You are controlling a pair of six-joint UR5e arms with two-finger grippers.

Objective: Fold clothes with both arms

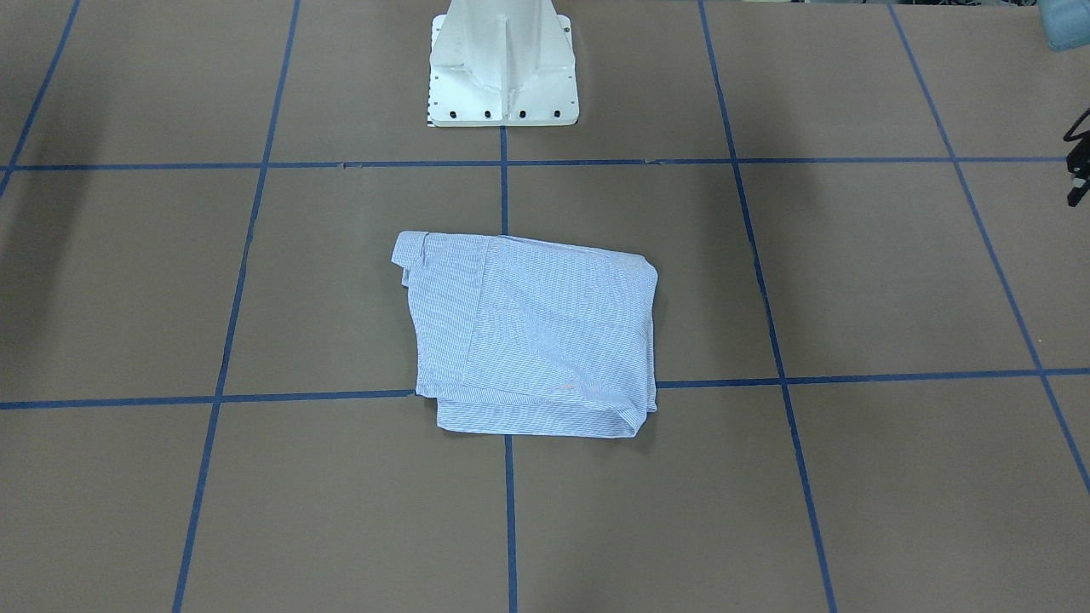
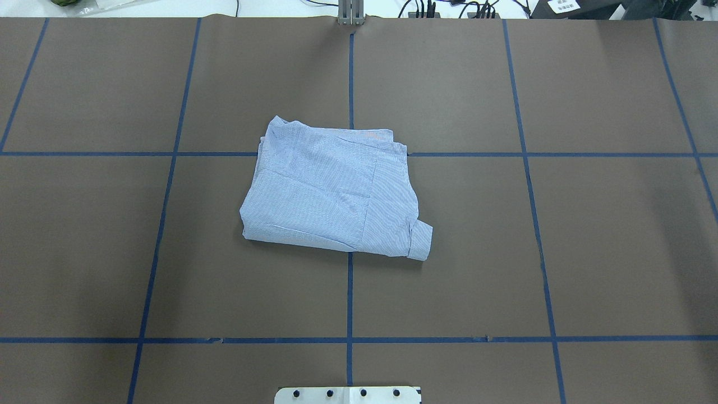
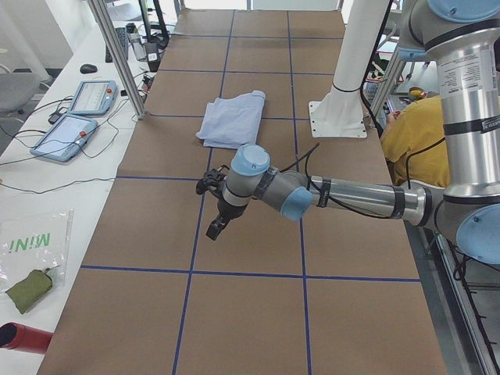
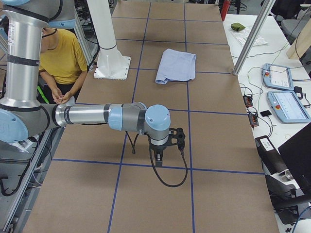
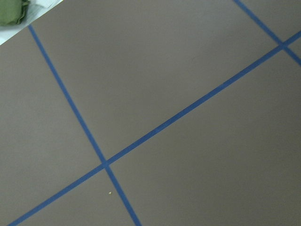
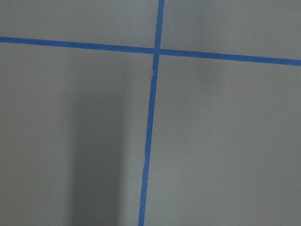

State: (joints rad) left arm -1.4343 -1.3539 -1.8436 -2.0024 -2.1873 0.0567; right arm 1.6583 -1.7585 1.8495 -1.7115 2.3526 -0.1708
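Folded shirt point(image 2: 336, 191) sits in the middle of the table point(image 2: 561, 252), well apart from the left gripper point(image 3: 213, 228) and right gripper point(image 4: 159, 157) hanging over opposite ends. Can't tell if either one's open or closed.

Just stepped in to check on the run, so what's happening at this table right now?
Nothing is being handled at the moment. The striped shirt lies folded into a compact rectangle in the middle of the table, with one cuff poking out at a corner. The left gripper and right gripper hang over bare table toward opposite ends, well clear of the shirt. I cannot tell whether they are open or shut.
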